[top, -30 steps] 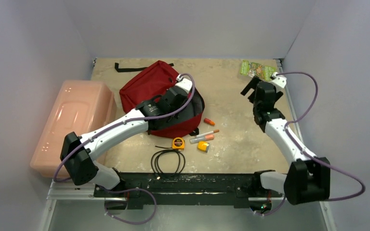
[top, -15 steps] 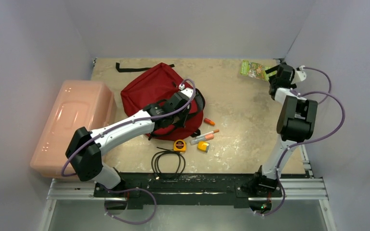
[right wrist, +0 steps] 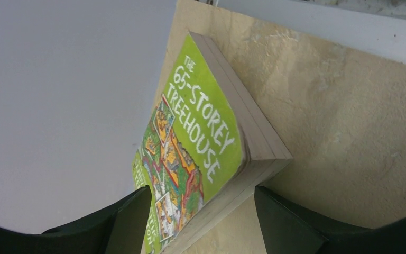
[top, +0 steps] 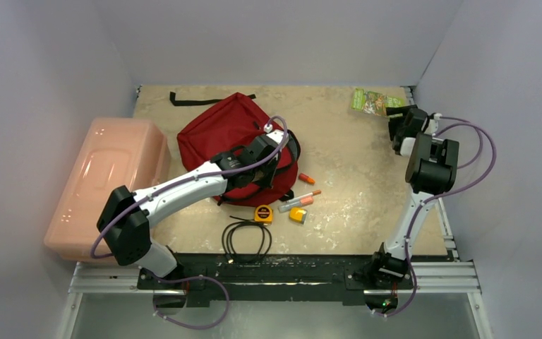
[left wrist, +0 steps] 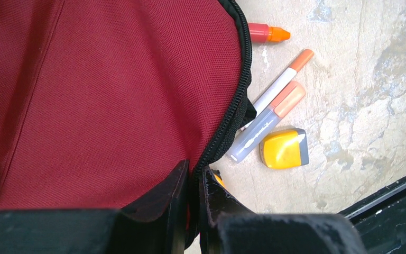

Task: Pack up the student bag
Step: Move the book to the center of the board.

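Observation:
The dark red student bag (top: 222, 131) lies at the table's back left and fills the left wrist view (left wrist: 100, 90). My left gripper (top: 274, 152) (left wrist: 194, 177) is shut on the bag's black zipper edge (left wrist: 232, 114) at its right side. A green paperback book (top: 374, 102) (right wrist: 195, 148) lies at the back right corner. My right gripper (top: 397, 127) (right wrist: 203, 214) is open, with one jaw on each side of the book's near end. An orange marker (left wrist: 267, 33), a white pen (left wrist: 277, 84), a grey glue stick (left wrist: 267, 121) and a yellow sharpener (left wrist: 284, 149) lie right of the bag.
A pale pink plastic box (top: 106, 180) stands at the left table edge. A yellow tape measure (top: 261, 211) and a coiled black cable (top: 245, 236) lie near the front. A black strap (top: 194, 99) lies behind the bag. Grey walls close the back and sides.
My right arm has swung out to the back right corner and brought its open gripper around the book. My left gripper has shifted slightly right along the bag's edge.

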